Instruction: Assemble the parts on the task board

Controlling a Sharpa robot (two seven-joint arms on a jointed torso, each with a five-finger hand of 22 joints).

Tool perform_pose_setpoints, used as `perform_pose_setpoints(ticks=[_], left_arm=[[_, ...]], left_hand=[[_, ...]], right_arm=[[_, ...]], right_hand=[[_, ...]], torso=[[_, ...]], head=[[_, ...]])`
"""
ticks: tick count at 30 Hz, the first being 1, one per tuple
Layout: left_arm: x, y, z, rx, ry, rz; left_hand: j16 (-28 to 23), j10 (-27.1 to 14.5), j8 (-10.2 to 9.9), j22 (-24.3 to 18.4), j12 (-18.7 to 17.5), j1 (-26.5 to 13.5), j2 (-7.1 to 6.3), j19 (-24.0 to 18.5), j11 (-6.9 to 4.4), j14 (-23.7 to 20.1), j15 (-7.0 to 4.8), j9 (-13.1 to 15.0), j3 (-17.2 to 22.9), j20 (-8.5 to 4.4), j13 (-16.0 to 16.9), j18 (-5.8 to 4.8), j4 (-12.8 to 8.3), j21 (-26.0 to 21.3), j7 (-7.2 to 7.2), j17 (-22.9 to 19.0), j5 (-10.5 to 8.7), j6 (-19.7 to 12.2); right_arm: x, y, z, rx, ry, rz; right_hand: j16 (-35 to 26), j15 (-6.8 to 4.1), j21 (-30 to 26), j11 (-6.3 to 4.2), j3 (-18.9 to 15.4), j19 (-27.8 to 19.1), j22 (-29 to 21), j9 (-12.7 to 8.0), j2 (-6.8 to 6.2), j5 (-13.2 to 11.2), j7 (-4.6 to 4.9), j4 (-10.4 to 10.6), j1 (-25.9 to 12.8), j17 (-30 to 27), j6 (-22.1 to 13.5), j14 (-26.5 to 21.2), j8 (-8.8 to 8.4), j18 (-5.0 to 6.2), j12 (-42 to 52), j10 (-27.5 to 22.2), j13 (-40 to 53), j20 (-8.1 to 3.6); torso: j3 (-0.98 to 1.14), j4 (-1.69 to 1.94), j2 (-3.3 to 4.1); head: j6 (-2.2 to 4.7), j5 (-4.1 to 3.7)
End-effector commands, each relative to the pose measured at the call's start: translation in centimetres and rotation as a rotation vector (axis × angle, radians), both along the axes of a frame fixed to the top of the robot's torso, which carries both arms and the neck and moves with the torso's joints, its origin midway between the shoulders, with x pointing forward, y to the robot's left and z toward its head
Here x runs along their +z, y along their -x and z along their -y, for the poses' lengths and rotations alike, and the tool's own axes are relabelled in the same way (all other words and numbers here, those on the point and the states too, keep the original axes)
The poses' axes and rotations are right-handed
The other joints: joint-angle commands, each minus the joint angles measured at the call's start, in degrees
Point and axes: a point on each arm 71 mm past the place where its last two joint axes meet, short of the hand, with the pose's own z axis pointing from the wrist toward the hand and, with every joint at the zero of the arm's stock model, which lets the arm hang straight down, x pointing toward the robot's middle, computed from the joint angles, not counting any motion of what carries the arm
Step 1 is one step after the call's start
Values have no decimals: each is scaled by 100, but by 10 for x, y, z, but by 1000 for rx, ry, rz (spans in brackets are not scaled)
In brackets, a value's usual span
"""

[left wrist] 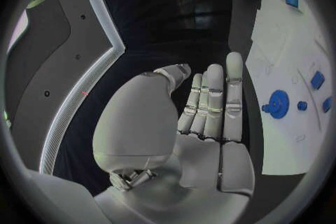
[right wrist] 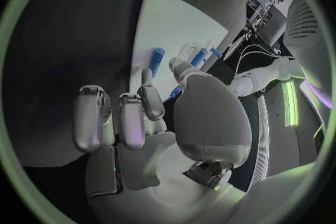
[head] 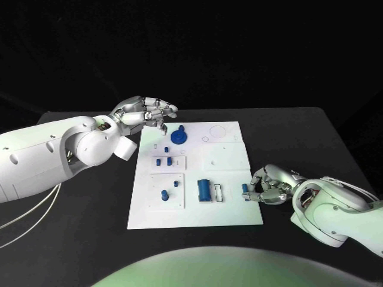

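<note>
Task board (head: 230, 209): flat white rectangular plate, matte, lying in the middle of the black tabletop (head: 304, 131). Raised white panels on it are carrying the small blue parts.

Blue gear-shaped round part (head: 179, 137) is sitting near the board's far end; in the left wrist view its toothed rim is showing. Two short blue pegs (head: 163, 161) are lying on a small panel below it, two blue pegs (head: 164, 194) on the next panel. A longer blue cylinder (head: 204, 189) is resting in a white holder near the board's middle.

Left hand (head: 145, 111) is hovering at the board's far left corner; in the left wrist view its fingers (left wrist: 213, 102) are lying straight and side by side, holding nothing.

Right hand (head: 270, 186) is sitting at the board's right edge, fingers curled around a small blue part (head: 246, 189). Whether it is actually pinched is hard to make out: cannot tell.
</note>
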Motion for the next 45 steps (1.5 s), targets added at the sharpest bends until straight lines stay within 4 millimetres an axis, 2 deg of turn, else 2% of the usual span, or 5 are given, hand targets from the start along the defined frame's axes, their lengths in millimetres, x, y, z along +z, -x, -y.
perform_pose_setpoints(ticks=[1, 19, 26, 39, 45], left_arm=[[0, 1, 2, -25, 10, 4], [0, 3, 3, -44, 21, 4], [0, 4, 3, -48, 23, 3], [0, 4, 2, -53, 18, -2], [0, 4, 2, -54, 17, -3]], left_hand=[[-21, -50, 20, -9, 5, -70, -9, -6, 0, -13, 30, 2, 21, 43, 6, 81, -12, -34, 14, 5, -20, -33], [-24, -54, 29, -13, 6, -67, -6, -9, -2, -22, 30, 3, 29, 44, 8, 82, -26, -41, 10, 7, -17, -33], [-24, -54, 29, -13, 6, -67, -6, -9, -2, -22, 30, 3, 29, 44, 8, 82, -26, -41, 10, 7, -17, -33], [-25, -53, 34, -14, 8, -64, 2, -10, -3, -25, 29, 4, 37, 44, 9, 82, -32, -43, 10, 8, -14, -32], [-25, -53, 34, -14, 8, -64, 2, -10, -3, -25, 29, 4, 37, 44, 9, 82, -32, -43, 10, 8, -14, -32]], right_arm=[[-2, 0, -2, 10, 28, -3], [-18, -7, -10, 34, 130, -15], [-21, -7, -13, 66, 176, -31], [-19, -3, -18, 70, 164, -40], [-12, 0, -23, 14, 40, -28]], right_hand=[[32, 44, 12, 14, -50, 38, 817, 10, 44, 6, 8, 3, 18, 112, -51, 311, -45, 11, 39, 36, 8, 3], [95, 40, 69, 2, 73, 77, 864, 57, 129, 16, -6, -173, 484, 218, 8, 322, -99, -2, 90, 66, 70, 6], [104, 13, 86, -31, 868, 93, 899, 71, 69, 34, -36, -600, 1040, 263, 143, 323, -194, -8, 74, 50, 89, -22], [131, 10, 142, -34, 1192, 126, 940, 106, -1, 16, -41, -751, 958, 323, 231, 336, -208, -23, 117, 91, 133, -25], [269, -38, 403, -95, 1431, 252, 1073, 174, 239, 16, -115, -694, 659, 524, 273, 392, -186, -78, 322, 257, 302, -64]], torso=[[-2, 1, -5], [-6, -4, -10], [-8, -10, -7], [-5, -7, -7], [-3, -11, -6]], head=[[0, 3], [0, 37], [0, 40], [0, 29], [0, 41]])
